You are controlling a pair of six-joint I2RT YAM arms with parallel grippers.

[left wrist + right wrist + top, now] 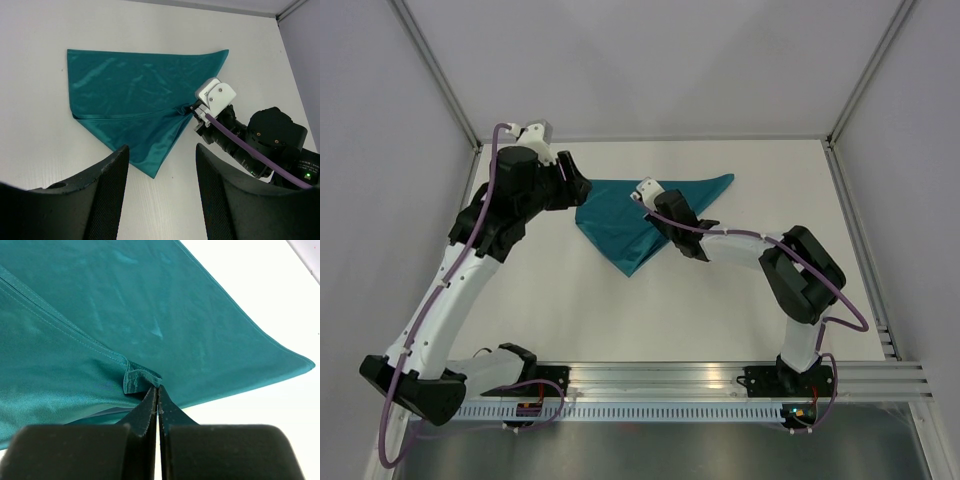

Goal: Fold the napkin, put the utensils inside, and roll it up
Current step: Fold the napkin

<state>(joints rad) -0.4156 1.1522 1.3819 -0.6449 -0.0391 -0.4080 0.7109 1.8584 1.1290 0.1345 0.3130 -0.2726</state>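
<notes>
1. Teal napkin (620, 228) lies folded, pointy, mid surface (760, 180).
2. R tool (157, 390) clenched, pinching the napkin edge.
3. L tool (161, 150) released, by napkin's left corner.
4. R arm (740, 240) covers napkin's right part.

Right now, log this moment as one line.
napkin: partly folded, lying on table | right hand: shut, pinching napkin hem | left hand: open, empty

One teal napkin (620, 228), lying just ahead of the left gripper (161, 150) and meeting the fingertips of the right gripper (157, 392), two grippers, two arms, left arm (455, 285) and right arm (800, 275), two purple cables (235, 137), one along each arm, one white table (720, 310) beneath both grippers
</notes>
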